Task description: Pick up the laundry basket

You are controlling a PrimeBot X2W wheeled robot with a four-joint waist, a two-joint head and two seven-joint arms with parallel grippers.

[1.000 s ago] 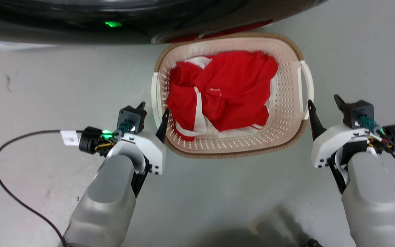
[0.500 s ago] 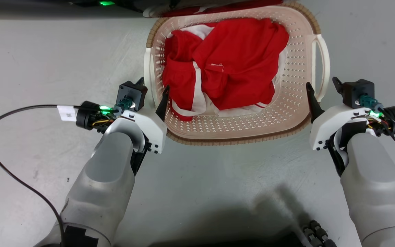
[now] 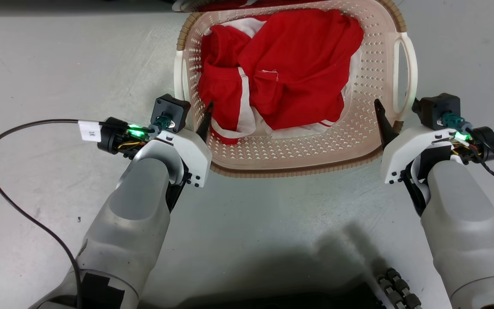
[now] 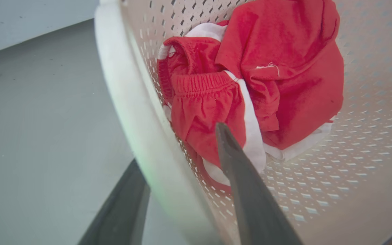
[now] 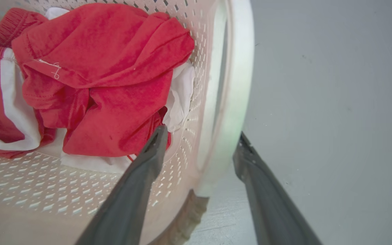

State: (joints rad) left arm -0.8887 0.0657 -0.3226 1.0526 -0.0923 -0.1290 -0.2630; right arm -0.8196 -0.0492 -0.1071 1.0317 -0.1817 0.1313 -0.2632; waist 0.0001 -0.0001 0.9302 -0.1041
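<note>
Laundry basket: on floor, upper centre of frame, not lifted.
Left claw: released, astride left loop handle.
Right claw: released, astride right loop handle.
Remaining: clench, lift.

Left forearm and right forearm reach from the near side toward the far side, well apart; left gripper and right gripper both point far, dark fingers spread, jaws not closed.
</note>
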